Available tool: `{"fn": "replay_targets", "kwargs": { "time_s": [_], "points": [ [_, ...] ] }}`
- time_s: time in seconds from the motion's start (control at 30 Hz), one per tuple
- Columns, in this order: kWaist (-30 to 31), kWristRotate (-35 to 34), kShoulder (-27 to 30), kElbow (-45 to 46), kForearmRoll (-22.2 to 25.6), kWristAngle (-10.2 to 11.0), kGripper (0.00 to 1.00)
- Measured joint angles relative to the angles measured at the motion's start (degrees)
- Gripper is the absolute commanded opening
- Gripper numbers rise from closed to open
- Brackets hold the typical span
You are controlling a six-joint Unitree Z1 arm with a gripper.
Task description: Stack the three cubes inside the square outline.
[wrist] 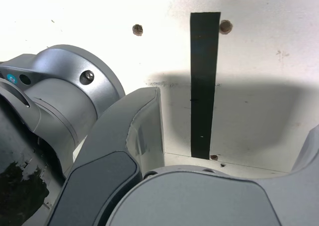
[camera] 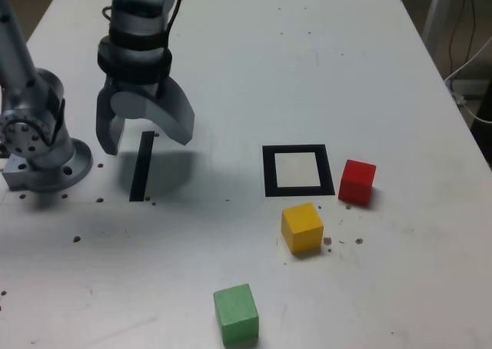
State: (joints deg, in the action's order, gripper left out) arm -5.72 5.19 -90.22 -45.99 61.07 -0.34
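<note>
From my remote seat I see the hand [camera: 146, 140] hanging above the white tabletop [camera: 369, 72] at the exterior view's left, pointing down, its two grey jaws spread wide with nothing between them. It sits just over the far end of a straight black strip [camera: 139, 181] taped to the tabletop; the wrist view shows that same strip [wrist: 204, 81] running between the splayed jaws, with the hand's shadow across it. The arm's round base [camera: 42, 161] stands at the far left edge of the exterior view, close beside the hand.

All the task pieces lie well apart from the hand, toward the exterior view's right. The square outline [camera: 268, 172], a thick black frame with a pale centre, lies flat and holds nothing. The red cube [camera: 357, 181] sits just right of the outline, close to its edge but outside it. The yellow cube [camera: 302, 228] sits just nearer to me than the outline's near edge, also outside it. The green cube [camera: 236, 314] rests alone at the near edge of the picture, left of the yellow one and well apart from the others. No cube is stacked on another.
</note>
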Motion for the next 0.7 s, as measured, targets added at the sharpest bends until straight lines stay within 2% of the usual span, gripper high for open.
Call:
{"fn": "replay_targets", "kwargs": {
  "time_s": [0.2,0.37,0.7],
  "points": [
    [0.87,0.00,-0.14,-4.33,0.35,0.99,0.99],
    [2.49,0.00,-2.18,-10.40,2.87,2.24,0.99],
    [6.90,0.00,-7.85,-20.39,5.77,2.36,0.99]
  ]
}}
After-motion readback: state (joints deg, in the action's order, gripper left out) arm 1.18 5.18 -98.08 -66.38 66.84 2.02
